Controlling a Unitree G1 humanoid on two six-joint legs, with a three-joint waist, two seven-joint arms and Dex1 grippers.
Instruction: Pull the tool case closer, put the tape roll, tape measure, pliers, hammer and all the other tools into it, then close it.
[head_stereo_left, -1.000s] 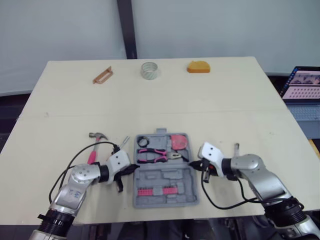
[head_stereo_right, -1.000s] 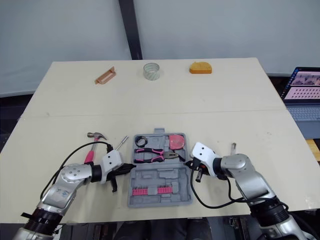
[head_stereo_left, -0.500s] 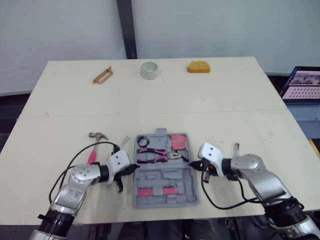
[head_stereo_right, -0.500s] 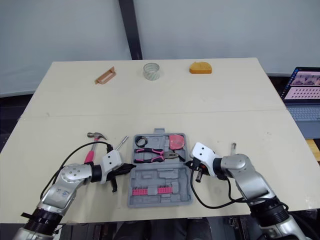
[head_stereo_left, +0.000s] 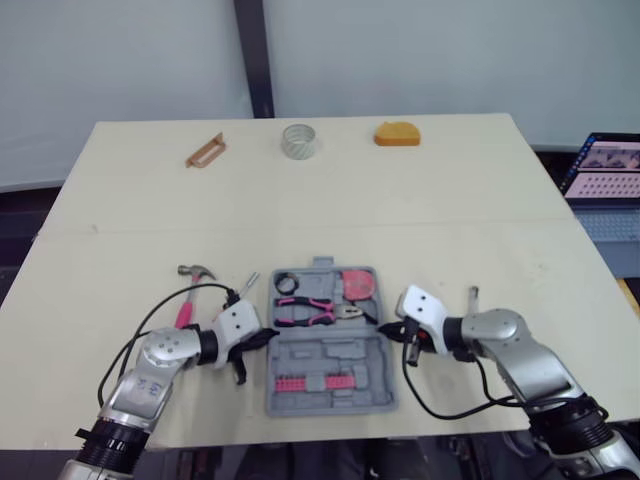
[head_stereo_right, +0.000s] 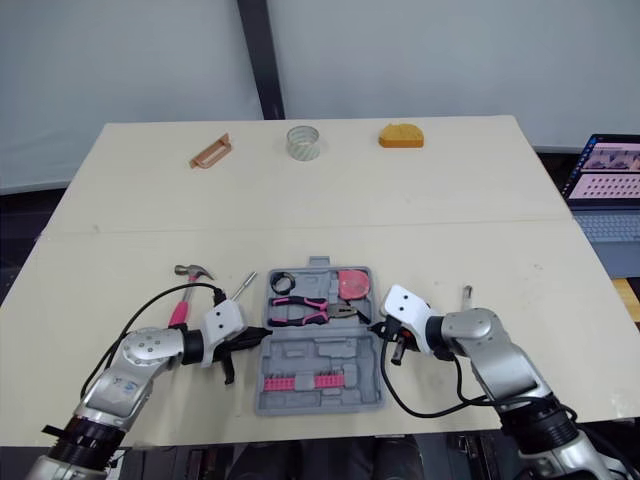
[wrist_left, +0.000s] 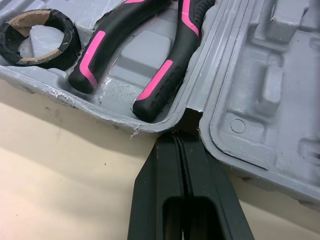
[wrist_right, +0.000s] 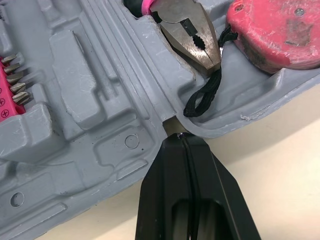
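You've got the tabletop with the open tool case by the near edge, about mid-width. Left gripper and right gripper poke into the hinge notches on the case's left and right sides, jaws pressed together on both, tips touching the case rim. Hammer lies just left of the case, outside it. Pliers, red tape measure and black tape roll sit in the case's far half. Clear tape roll is at the far edge.
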